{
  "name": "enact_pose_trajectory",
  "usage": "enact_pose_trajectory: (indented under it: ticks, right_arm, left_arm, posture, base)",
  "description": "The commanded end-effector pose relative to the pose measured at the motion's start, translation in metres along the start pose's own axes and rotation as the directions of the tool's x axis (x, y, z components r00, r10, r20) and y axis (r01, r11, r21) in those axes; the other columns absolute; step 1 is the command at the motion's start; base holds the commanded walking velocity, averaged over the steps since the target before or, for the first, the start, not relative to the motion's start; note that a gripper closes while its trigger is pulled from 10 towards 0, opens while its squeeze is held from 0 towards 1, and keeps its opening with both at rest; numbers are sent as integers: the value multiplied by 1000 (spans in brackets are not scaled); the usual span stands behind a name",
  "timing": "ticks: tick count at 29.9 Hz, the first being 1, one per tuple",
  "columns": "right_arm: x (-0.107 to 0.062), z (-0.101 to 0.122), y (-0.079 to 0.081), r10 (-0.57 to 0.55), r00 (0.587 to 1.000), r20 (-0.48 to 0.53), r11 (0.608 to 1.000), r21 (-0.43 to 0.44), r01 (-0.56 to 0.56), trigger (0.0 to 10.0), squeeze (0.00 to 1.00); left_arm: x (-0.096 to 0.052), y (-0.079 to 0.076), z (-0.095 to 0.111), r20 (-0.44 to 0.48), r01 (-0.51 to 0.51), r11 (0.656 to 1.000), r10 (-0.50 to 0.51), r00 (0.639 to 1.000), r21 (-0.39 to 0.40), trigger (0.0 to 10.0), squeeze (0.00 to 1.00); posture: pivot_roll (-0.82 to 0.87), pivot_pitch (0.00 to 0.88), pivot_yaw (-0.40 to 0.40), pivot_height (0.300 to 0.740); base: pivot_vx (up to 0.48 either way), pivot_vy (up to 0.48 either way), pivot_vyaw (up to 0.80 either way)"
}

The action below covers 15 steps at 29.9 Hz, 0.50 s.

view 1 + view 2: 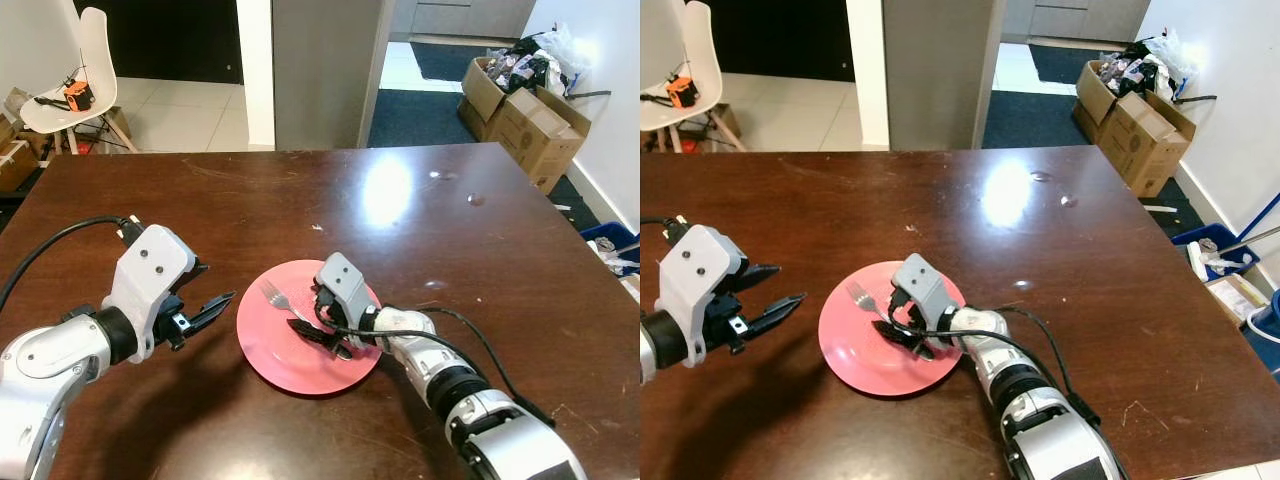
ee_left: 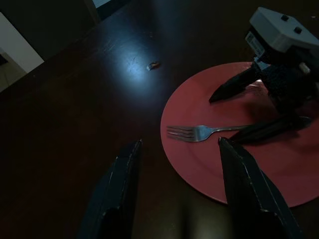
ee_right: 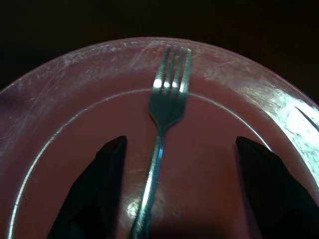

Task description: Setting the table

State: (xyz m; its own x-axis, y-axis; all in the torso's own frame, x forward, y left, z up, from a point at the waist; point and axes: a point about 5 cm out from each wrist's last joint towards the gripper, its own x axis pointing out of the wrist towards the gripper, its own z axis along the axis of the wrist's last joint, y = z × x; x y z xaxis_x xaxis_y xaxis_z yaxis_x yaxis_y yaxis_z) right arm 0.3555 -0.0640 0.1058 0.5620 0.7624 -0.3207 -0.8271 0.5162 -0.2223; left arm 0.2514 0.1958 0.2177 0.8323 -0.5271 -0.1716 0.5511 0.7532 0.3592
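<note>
Right gripper (image 1: 322, 322): farther from the head camera, low over the round pink-red plate (image 1: 268, 350); its two black fingers (image 3: 94, 191) are spread wide on either side of the fork's handle, gripping nothing that I can see.
Fork: silver metal fork (image 1: 285, 306) lies flat on the plate, tines toward the far-left rim, handle running back between the right gripper's fingers. In the right wrist view the handle sits left of midway in the gap, clear of both fingers.
Plate position: on the dark brown polished wooden table (image 1: 450, 230), near the robot's edge, roughly central between the two arms.
Left gripper (image 1: 205, 309): hovers just beside the plate's left rim, above the table; jaws parted, empty, pointing toward the plate and fork.
Background: white moulded chair (image 1: 75, 80) on the tiled floor beyond the far-left corner of the table; cardboard boxes (image 1: 520, 115) against the wall on the far right.
Progress (judgement): early. One plate is laid and the fork rests on it rather than beside it. No knife, glass or second setting on the table.
Remaining (judgement): fork probably wants moving off the plate to its side; other items yet to be brought.
</note>
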Motion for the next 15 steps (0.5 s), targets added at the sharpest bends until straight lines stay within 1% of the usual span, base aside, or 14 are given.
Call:
enact_pose_trajectory:
  ticks: [1, 2, 7, 12, 15]
  right_arm:
    - [1, -19, 11, 33, 995, -98, 999, 9, -32, 2627, 0]
    - [1, -20, 12, 40, 993, -108, 999, 17, -38, 0, 0]
    - [-2, -28, 13, 53, 990, -133, 997, 67, -45, 0, 0]
    - [-7, -35, 12, 75, 989, -126, 986, 156, -55, 0, 0]
    - [-8, -36, 12, 82, 989, -123, 985, 161, -62, 0, 0]
  left_arm:
    - [-1, -5, -1, -12, 15, 1000, -15, 1000, -15, 10000, 0]
    - [-1, -5, -1, -13, 14, 1000, -14, 1000, -14, 10000, 0]
    - [-2, -7, -1, -16, 12, 1000, -12, 1000, -17, 10000, 0]
    - [0, -8, -4, -20, 9, 1000, -10, 1000, -19, 10000, 0]
    - [1, -8, -3, -17, 10, 1000, -10, 1000, -19, 10000, 0]
  posture:
    - [190, 97, 39, 740]
    - [191, 96, 37, 740]
    - [189, 95, 35, 740]
    - [176, 90, 34, 740]
    - [172, 86, 34, 740]
  base:
    - [0, 0, 0]
    - [0, 0, 0]
    - [0, 0, 0]
    - [0, 0, 0]
    - [0, 0, 0]
